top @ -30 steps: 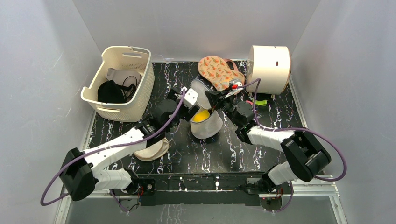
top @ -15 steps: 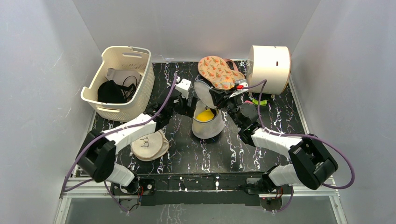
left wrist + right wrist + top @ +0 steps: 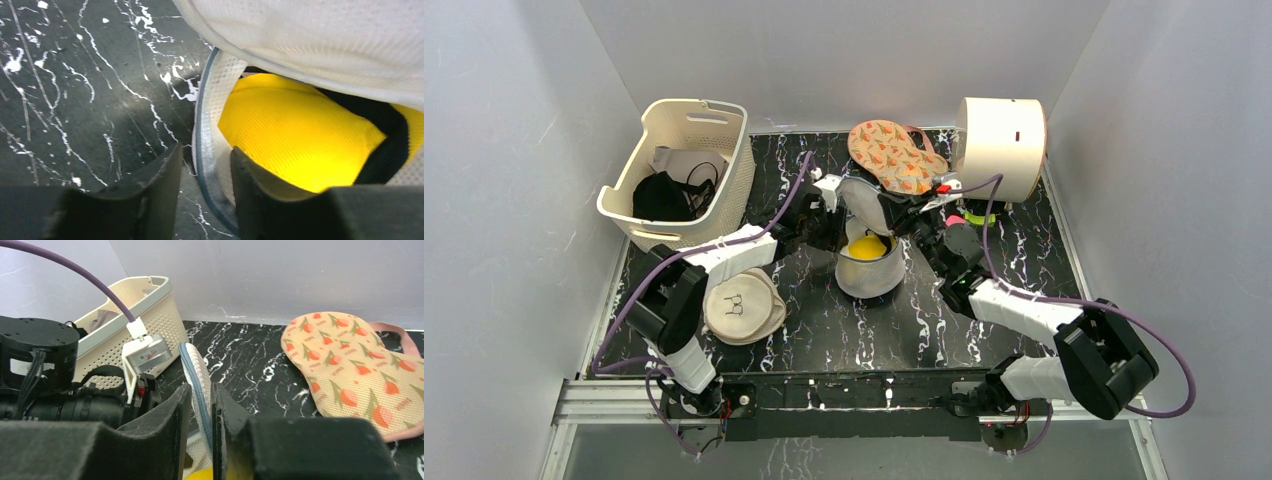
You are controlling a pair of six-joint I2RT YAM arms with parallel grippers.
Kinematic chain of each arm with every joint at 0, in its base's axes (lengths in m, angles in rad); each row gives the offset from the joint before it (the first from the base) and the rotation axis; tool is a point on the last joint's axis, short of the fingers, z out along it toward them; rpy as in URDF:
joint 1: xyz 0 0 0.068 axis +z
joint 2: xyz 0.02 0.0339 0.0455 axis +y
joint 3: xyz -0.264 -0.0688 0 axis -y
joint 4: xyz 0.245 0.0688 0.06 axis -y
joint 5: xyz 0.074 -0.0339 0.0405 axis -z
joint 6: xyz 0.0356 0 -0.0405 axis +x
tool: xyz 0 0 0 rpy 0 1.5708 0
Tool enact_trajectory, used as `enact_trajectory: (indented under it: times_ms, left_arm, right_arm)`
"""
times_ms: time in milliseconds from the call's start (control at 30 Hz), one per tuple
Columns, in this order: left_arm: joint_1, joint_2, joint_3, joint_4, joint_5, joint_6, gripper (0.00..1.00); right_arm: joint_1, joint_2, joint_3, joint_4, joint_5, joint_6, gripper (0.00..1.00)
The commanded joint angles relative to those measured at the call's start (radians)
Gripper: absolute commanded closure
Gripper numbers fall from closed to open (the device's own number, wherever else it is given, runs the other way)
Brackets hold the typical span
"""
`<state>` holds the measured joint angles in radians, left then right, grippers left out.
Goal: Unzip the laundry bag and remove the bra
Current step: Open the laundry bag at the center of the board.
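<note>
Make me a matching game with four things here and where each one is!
Things:
1. bra
2. black garment
3. beige pouch
4. flowered sleep mask

Places:
A. at the back, next to the round cream box
B. inside the open laundry bag
C. lying on the table, front left
D. in the cream basket

Pairs: 1-B, 2-D, 3-C, 4-A

Robotics lab test booth: pale grey walls (image 3: 514,150) enclose a black, white-veined marble-pattern surface (image 3: 874,330). A white-and-black left robot arm (image 3: 724,255) and right robot arm (image 3: 1024,308), trailing purple cables (image 3: 1190,380), are bolted to a metal rail (image 3: 1114,405).
</note>
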<state>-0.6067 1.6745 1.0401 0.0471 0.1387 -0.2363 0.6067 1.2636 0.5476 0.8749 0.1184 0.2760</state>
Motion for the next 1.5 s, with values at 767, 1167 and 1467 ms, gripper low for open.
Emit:
enact_trajectory:
  times_ms: [767,1167,1467]
  left_arm:
    - [-0.058,-0.266,-0.073,0.035,-0.162,0.112,1.0]
    - [-0.058,-0.429,-0.173,-0.156,-0.218,-0.081,0.82]
    - [-0.081,-0.399,0.011,-0.361,-0.312,-0.127,0.44]
  right_arm:
    - [-0.078,-0.114,0.206,-0.907,-0.075,0.248,0.1]
    - [-0.078,-0.048,0.276,-1.092,-0.305,0.172,0.08]
    - [-0.094,-0.135,0.109,-0.997,-0.319,0.176,0.15]
